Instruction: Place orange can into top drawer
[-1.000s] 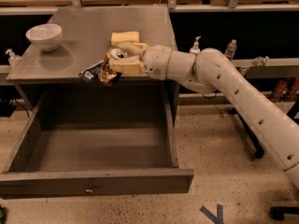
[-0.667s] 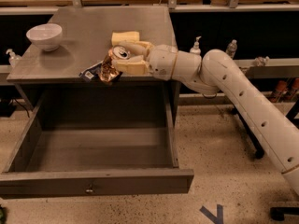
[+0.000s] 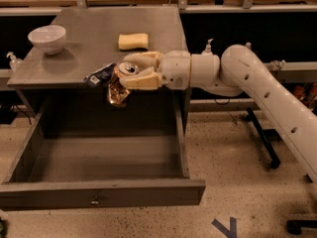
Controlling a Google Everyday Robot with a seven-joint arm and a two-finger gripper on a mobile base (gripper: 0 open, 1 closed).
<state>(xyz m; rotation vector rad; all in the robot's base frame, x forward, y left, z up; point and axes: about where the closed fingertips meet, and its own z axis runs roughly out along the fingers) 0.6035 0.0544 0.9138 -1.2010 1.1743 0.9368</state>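
white bowl far left on tabletop, out of the way. dark crumpled packet at front edge, right against can, touching or not, can't tell. orange can hangs just past tabletop edge, above open top drawer, tilted, silver top up. pincer closed round can's upper part, reaching in from right, guessing so can clears edge for drop. yellow sponge behind, apart

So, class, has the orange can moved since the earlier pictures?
Yes. The orange can, gripped in the pincer, has shifted forward, away from the yellow sponge, now hanging past the table edge over the top drawer.
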